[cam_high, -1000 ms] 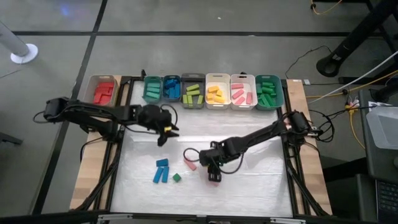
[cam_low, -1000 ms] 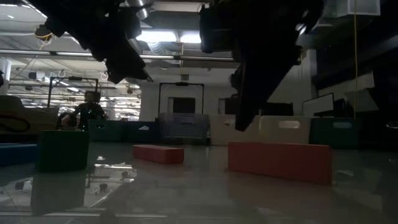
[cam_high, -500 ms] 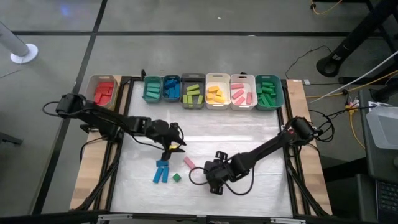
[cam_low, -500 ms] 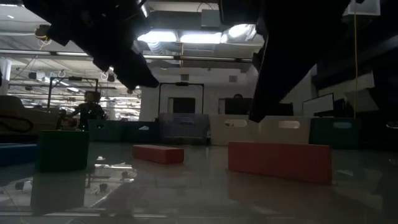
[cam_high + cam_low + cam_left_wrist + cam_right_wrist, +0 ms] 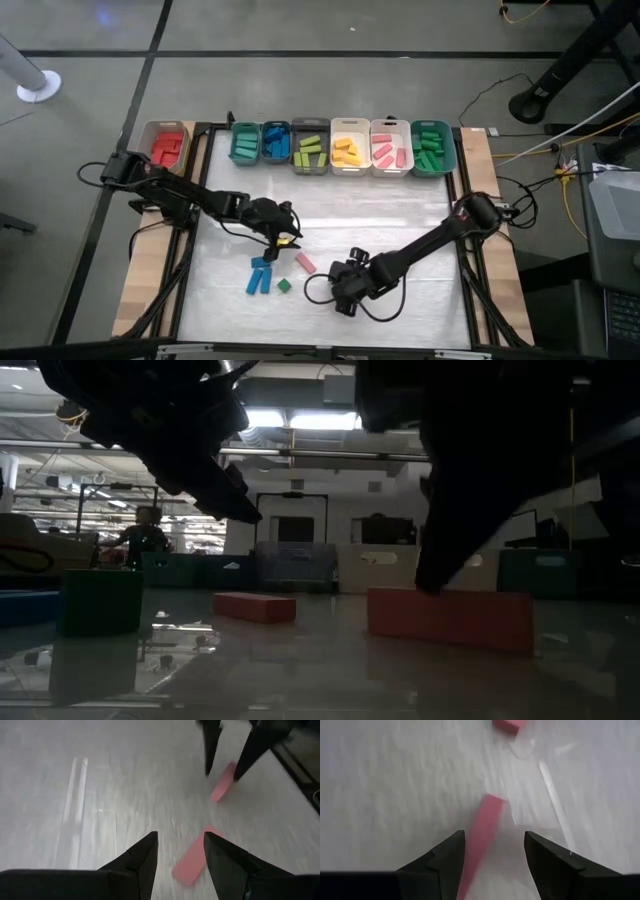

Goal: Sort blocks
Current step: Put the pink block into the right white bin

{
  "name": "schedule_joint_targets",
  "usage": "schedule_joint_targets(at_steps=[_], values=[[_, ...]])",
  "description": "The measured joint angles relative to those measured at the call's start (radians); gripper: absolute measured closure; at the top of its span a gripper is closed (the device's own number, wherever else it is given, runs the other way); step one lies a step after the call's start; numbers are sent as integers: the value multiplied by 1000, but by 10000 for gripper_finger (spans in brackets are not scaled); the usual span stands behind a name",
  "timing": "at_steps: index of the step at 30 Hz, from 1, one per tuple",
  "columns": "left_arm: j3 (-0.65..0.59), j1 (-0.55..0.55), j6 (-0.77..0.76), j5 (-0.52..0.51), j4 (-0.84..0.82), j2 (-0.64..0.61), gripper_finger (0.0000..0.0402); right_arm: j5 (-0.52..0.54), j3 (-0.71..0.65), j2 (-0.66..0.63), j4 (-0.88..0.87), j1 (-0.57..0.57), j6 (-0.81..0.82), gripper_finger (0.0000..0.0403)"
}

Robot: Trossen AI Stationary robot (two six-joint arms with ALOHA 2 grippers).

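Observation:
Two pink blocks lie flat on the white table top. One pink block (image 5: 305,262) (image 5: 192,861) lies just ahead of my left gripper (image 5: 289,242) (image 5: 180,837), which is open, slants down and hovers over it. The other pink block (image 5: 482,832) (image 5: 450,618) lies lengthwise between the open fingers of my right gripper (image 5: 494,833) (image 5: 344,297), which points steeply down; in the high view the gripper hides it. Three blue blocks (image 5: 260,276) and a green cube (image 5: 284,285) lie near the left gripper.
Along the far edge stands a row of bins: tan with red blocks (image 5: 167,148), teal (image 5: 245,142), blue (image 5: 275,140), grey with lime (image 5: 309,150), white with yellow (image 5: 347,150), white with pink (image 5: 390,150), teal with green (image 5: 431,148). Bare table lies between the bins and the grippers.
My left gripper has swung from near the bins toward the table's near edge and right, sinking and rolling, and now stands over the left pink block. My right gripper has gone a little toward the near edge and down, turning, and its fingers now straddle the other pink block.

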Motion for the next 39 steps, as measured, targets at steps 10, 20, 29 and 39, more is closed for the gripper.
schedule_joint_targets(at_steps=[10,20,29,39], values=[[1,-1,21,0,42,-1,254,15,0,57,11,-1,1,227],[1,-93,184,0,82,-1,254,37,17,41,-37,-21,-104,351],[1,-122,206,0,147,-1,254,141,215,41,-416,-83,-213,312],[1,-122,206,-3,140,-1,254,516,374,38,-924,-247,-348,385]])
